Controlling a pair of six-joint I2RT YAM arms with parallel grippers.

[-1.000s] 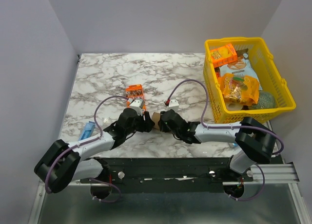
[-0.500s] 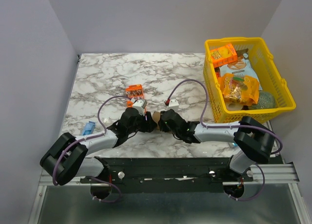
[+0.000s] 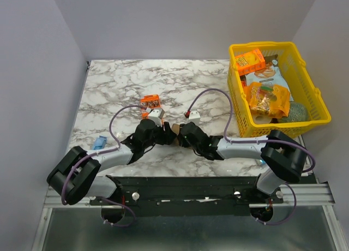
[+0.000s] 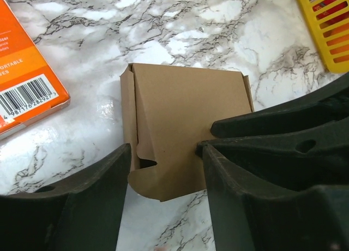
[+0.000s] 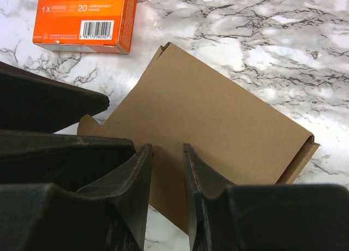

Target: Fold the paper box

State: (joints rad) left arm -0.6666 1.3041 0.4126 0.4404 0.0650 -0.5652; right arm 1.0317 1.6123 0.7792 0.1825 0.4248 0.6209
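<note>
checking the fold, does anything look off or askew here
Only the paper box: in the left wrist view the flap along its left edge isn't flush, and a dark gap shows at the near corner.

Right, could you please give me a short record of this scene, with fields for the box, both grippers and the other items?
task item: plain brown cardboard box, lying on the white marble-patterned table, a tabbed flap showing on one side
left gripper: fingers flank the box's near end, still closing
right gripper: jaws narrowly apart at the box; grip unclear
nearby: orange printed carton, apart from the box
far right: yellow plastic basket holding snack packets
</note>
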